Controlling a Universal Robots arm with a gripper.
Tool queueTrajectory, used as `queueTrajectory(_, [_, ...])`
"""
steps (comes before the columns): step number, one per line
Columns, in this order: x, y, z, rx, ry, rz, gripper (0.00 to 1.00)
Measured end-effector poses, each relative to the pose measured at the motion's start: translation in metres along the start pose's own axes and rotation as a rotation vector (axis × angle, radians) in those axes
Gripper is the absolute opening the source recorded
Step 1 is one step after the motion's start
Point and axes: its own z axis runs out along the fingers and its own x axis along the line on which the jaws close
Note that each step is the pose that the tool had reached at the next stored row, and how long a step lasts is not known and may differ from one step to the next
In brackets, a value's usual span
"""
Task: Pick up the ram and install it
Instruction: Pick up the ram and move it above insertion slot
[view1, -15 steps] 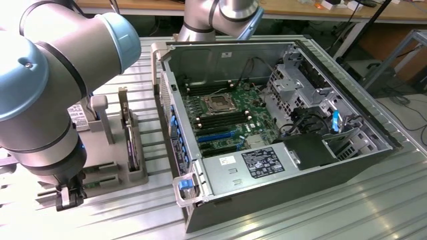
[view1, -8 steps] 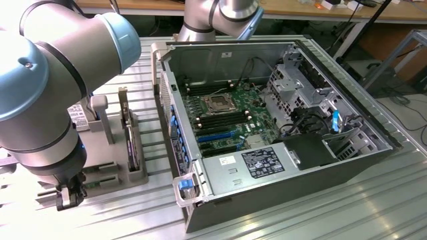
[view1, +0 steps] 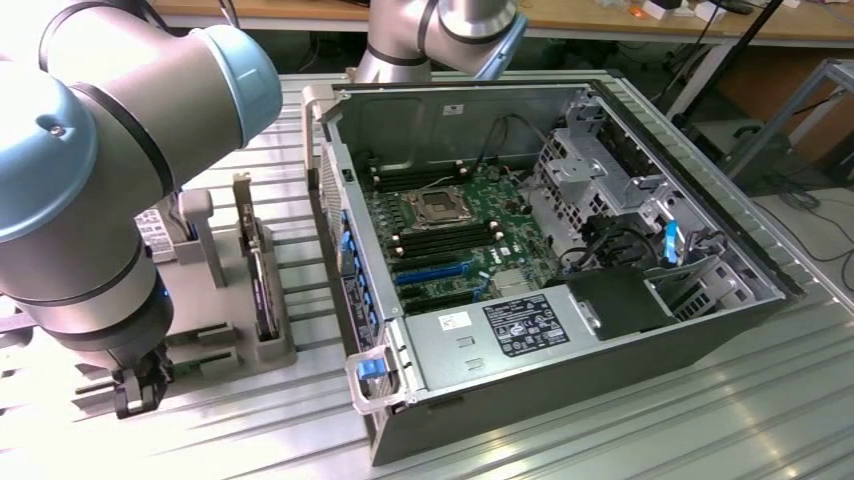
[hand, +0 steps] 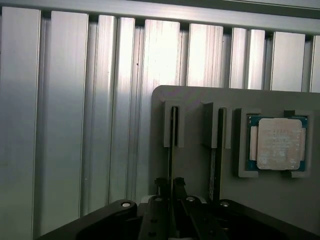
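Two rams stand on edge in slots of a grey holder (hand: 195, 105). My gripper (hand: 170, 183) is down over one ram (hand: 172, 136), its two dark fingertips (hand: 161, 185) pressed against either side of the thin board. The other ram (hand: 217, 142) stands free in the neighbouring slot. In the exterior view my gripper (view1: 134, 388) sits low at the left, beside the open computer case (view1: 561, 230), with the arm hiding what it grips. The motherboard's memory slots (view1: 430, 245) lie inside the case near the processor socket (view1: 438, 207).
A square silver processor chip (hand: 278, 144) rests in a recess of the same holder. A taller expansion card (view1: 259, 275) stands upright in a grey rack between my arm and the case. The ribbed aluminium table (hand: 75, 125) surrounds everything.
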Motion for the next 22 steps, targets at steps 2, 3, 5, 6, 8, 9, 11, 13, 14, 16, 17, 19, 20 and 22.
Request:
queueTrajectory(2, [0.0, 0.0, 0.0, 0.0, 0.0, 0.0, 0.15])
queueTrajectory(3, [0.0, 0.0, -0.0002, 0.0, -0.0001, 0.0, 0.15])
queueTrajectory(5, [-0.001, 0.0005, -0.0111, -0.0001, 0.0001, 0.0, 0.15])
queueTrajectory(6, [-0.001, 0.0008, -0.0182, 0.0, 0.0, 0.0, 0.15])
queueTrajectory(8, [-0.002, 0.0015, -0.0332, 0.0001, -0.0001, 0.0, 0.15])
queueTrajectory(9, [-0.003, 0.0017, -0.0382, 0.0, 0.0, 0.0, 0.15])
queueTrajectory(11, [-0.003, 0.0023, -0.0504, -0.0001, 0.0001, 0.0, 0.15])
queueTrajectory(13, [-0.004, 0.0028, -0.0626, 0.0001, -0.0001, 0.0, 0.15])
queueTrajectory(14, [-0.005, 0.0032, -0.0707, 0.0, 0.0, 0.0, 0.15])
queueTrajectory(16, [-0.005, 0.0035, -0.0796, -0.0001, 0.0, 0.0, 0.15])
queueTrajectory(17, [-0.006, 0.0038, -0.0859, 0.0001, -0.0001, 0.0, 0.15])
queueTrajectory(19, [-0.008, 0.0042, -0.0936, -0.0001, 0.0, 0.0, 0.15])
queueTrajectory(20, [-0.01, 0.0042, -0.0969, -0.0001, 0.0, 0.0, 0.15])
queueTrajectory(22, [-0.014, 0.0043, -0.1031, 0.0002, -0.0002, 0.0, 0.15])
